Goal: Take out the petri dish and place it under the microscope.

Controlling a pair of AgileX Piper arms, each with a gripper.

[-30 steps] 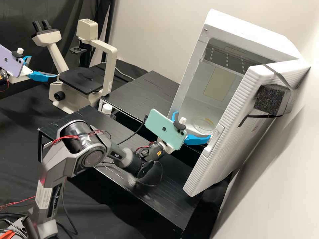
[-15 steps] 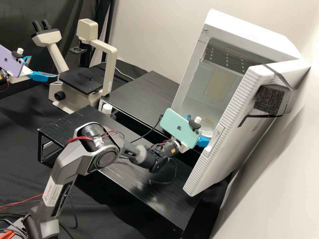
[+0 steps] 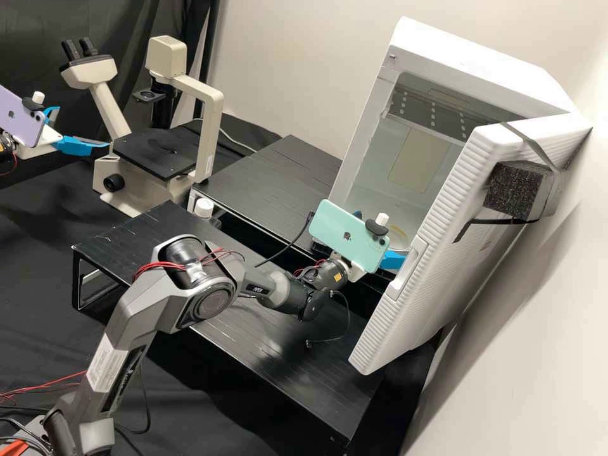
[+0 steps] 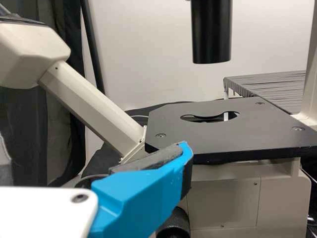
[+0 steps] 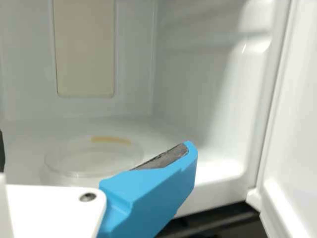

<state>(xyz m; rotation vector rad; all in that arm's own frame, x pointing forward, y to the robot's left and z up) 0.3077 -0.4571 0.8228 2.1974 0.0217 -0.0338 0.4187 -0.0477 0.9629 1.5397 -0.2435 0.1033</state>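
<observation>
The right gripper (image 3: 392, 259) is at the open front of the white incubator (image 3: 437, 76), partly hidden by its green phone. In the right wrist view the right gripper (image 5: 94, 151) stands open, one blue finger beside the clear petri dish (image 5: 74, 166). The dish (image 3: 399, 237) lies on the incubator floor, orange-yellow mark near its rim, partly hidden in the high view. Far left, the left gripper (image 3: 83, 128) is open beside the microscope (image 3: 209, 133). In the left wrist view the left gripper (image 4: 94, 153) is in front of the black stage (image 4: 198, 134), which has an opening.
The incubator door (image 3: 456, 240) stands open toward the front, close to the right arm. Black platforms (image 3: 278, 177) lie between incubator and microscope, with a white-capped bottle (image 3: 204, 208) between them. The microscope's black tube (image 4: 212, 29) hangs above the stage.
The right arm has moved rightward toward the incubator, bringing its fingers to the dish and its phone partly over the view of them. The left arm and the dish have not visibly moved.
</observation>
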